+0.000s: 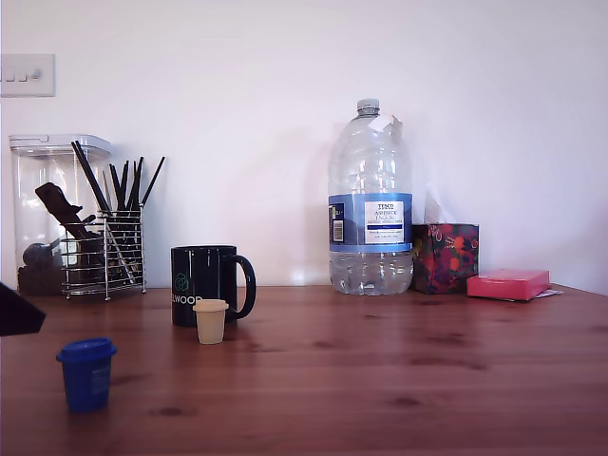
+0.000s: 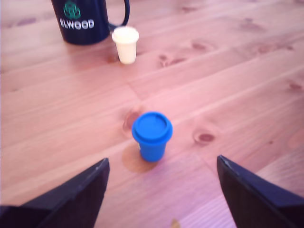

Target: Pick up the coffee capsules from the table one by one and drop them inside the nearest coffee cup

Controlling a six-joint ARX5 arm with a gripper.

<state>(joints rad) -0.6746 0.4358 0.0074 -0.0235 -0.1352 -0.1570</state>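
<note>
A bright blue capsule (image 1: 86,373) (image 2: 152,135) stands upright on the wooden table (image 1: 380,370) (image 2: 228,80) near the front at the exterior view's left. A cream capsule (image 1: 210,320) (image 2: 126,44) stands upright just in front of the black cup (image 1: 205,283) (image 2: 85,19), whose handle points to the exterior view's right. My gripper (image 2: 163,164) is open, its two dark fingers (image 2: 78,192) spread wide with nothing between them, and the blue capsule lies just ahead of the gap. In the exterior view only a dark tip of the gripper (image 1: 17,312) shows at the left edge.
A wire holder of black utensils (image 1: 106,249) and a clear container (image 1: 43,209) stand at the back left. A large water bottle (image 1: 370,204), a patterned tissue box (image 1: 445,256) and a flat pink box (image 1: 507,283) line the back right by the wall.
</note>
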